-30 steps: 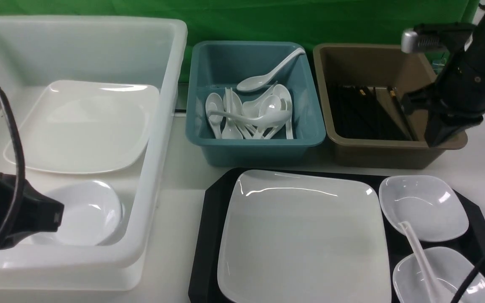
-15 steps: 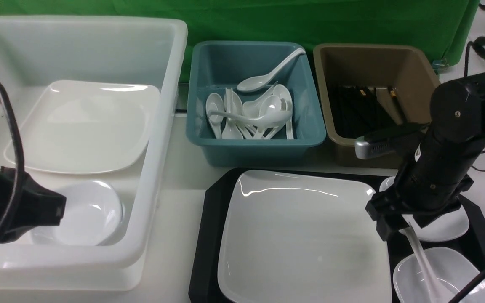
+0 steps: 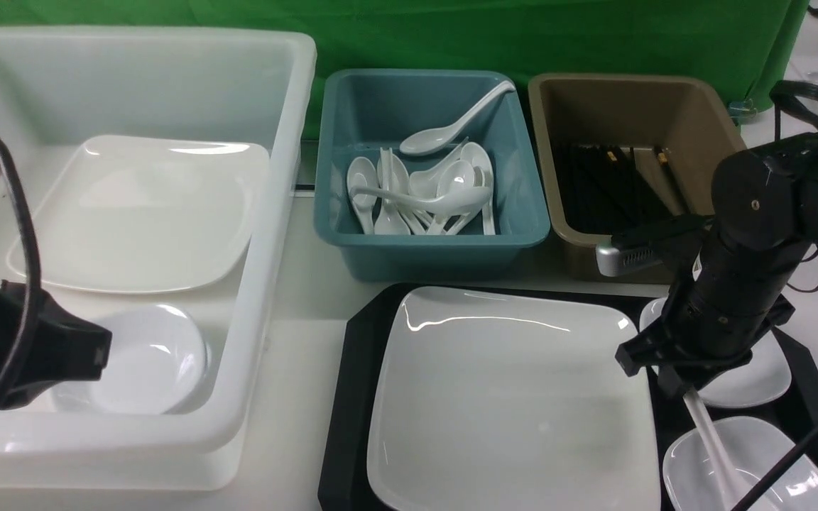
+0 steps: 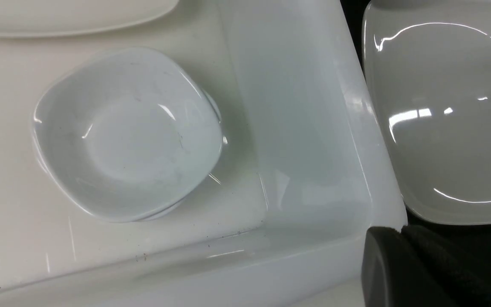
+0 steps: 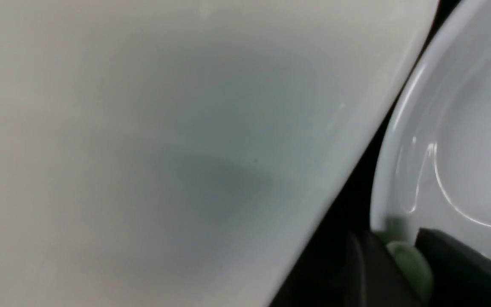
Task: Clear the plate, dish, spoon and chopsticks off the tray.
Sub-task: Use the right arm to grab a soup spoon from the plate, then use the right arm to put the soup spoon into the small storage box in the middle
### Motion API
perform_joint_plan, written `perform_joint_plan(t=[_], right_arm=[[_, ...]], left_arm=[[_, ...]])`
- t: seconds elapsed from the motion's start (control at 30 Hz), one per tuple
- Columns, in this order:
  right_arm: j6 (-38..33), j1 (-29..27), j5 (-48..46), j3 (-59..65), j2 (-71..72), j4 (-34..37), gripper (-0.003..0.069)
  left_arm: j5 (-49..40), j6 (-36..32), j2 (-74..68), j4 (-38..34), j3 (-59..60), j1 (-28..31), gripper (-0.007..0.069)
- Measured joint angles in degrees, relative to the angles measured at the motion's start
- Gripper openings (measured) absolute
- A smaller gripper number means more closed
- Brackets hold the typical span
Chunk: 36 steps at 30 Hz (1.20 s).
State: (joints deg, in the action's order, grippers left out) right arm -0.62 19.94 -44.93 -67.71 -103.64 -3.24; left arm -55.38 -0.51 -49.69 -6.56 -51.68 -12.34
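Note:
The large white plate (image 3: 508,397) (image 5: 164,128) (image 4: 441,128) lies on the black tray (image 3: 352,397). To its right are two small white dishes, one far (image 3: 760,380) (image 5: 475,149) and one near (image 3: 771,468). The white spoon (image 3: 711,440) rests across them. My right gripper (image 3: 675,387) (image 5: 399,247) is down at the handle's far end, and the pale handle tip (image 5: 411,266) sits pinched between its fingers. Black chopsticks (image 3: 608,191) lie in the brown bin. My left gripper (image 3: 100,355) (image 4: 399,232) hangs shut and empty over the white tub's near right corner.
A big white tub (image 3: 267,234) (image 4: 305,128) on the left holds a square plate (image 3: 139,213) and a small dish (image 3: 153,358) (image 4: 130,136). A blue bin (image 3: 430,248) holds several spoons. The brown bin (image 3: 664,262) stands just behind the tray, close to my right arm.
My right arm came down from over the brown bin to the tray's right side, and its fingers closed on the spoon handle's end. The left arm stayed put.

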Motion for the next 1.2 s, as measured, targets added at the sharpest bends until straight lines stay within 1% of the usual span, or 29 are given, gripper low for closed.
perform_joint_plan(t=[0.17, 0.37, 0.47, 0.5, 0.53, 0.57, 0.6, 0.67, 0.73, 0.77, 0.8, 0.83, 0.87, 0.93, 1.1, 1.17, 1.2], right_arm=[[0.0, 0.0, -1.6, -1.9, 0.1, 0.0, 0.0161], [0.2, 0.0, -1.1, -8.1, 3.8, 0.1, 0.0161], [0.1, 0.2, 7.5, -14.6, 6.3, 3.2, 0.0161], [0.1, 0.2, 8.8, -15.4, 6.3, 3.7, 0.0161], [0.1, 0.2, 12.6, -17.2, 6.3, 4.8, 0.0161], [0.0, 0.4, 18.5, -19.6, 5.8, 6.7, 0.0161], [0.0, 0.5, 19.3, -19.9, 5.7, 6.9, 0.0161], [0.2, 1.0, 29.0, -23.3, 3.5, 9.0, 0.0161], [1.4, 1.4, 35.0, -25.5, 1.1, 9.9, 0.0161], [1.8, 1.5, 36.1, -25.9, 0.5, 10.0, 0.0161], [4.0, 1.7, 39.8, -27.5, -2.0, 10.3, 0.0161], [4.0, 1.7, 40.1, -27.7, -2.3, 10.3, 0.0161], [6.6, 2.0, 42.4, -28.8, -4.8, 10.4, 0.0161], [9.3, 2.2, 45.3, -30.6, -8.3, 10.6, 0.0161], [12.1, 3.1, 46.9, -33.2, -13.0, 10.7, 0.0172], [12.3, 3.6, 46.8, -34.1, -14.7, 10.7, 0.0214], [12.5, 3.8, 46.5, -34.4, -15.4, 10.7, 0.0256]], left_arm=[[0.0, 0.0, 0.0, 0.0, 0.0, 0.0, 0.0008], [0.0, 0.0, 0.0, 0.0, 0.0, 0.0, 0.0008], [0.0, -0.2, 0.0, 0.0, 0.0, 0.0, 0.0008], [0.0, -0.2, 0.0, 0.0, 0.0, 0.0, 0.0008], [0.0, -0.2, 0.0, 0.0, 0.0, 0.0, 0.0008], [0.1, -0.2, 0.0, 0.0, 0.0, 0.0, 0.0008], [0.1, -0.2, 0.0, 0.0, 0.0, 0.0, 0.0008], [0.1, -0.2, 0.0, 0.0, 0.0, 0.0, 0.0008], [0.6, -0.2, 0.0, 0.0, 0.0, 0.0, 0.0008], [0.7, -0.2, 0.0, 0.0, 0.0, 0.0, 0.0008], [0.9, -0.2, 0.0, 0.0, 0.0, 0.0, 0.0008], [0.9, -0.2, 0.0, 0.0, 0.0, 0.0, 0.0008], [1.0, -0.2, 0.0, 0.0, 0.0, 0.0, 0.0008], [1.1, -0.2, 0.0, 0.0, 0.0, 0.0, 0.0008], [1.1, -0.2, 0.0, 0.0, 0.0, 0.0, 0.0008], [1.1, -0.2, 0.0, 0.0, 0.0, 0.0, 0.0008], [1.2, -0.2, 0.0, 0.0, 0.0, 0.0, 0.0008]])
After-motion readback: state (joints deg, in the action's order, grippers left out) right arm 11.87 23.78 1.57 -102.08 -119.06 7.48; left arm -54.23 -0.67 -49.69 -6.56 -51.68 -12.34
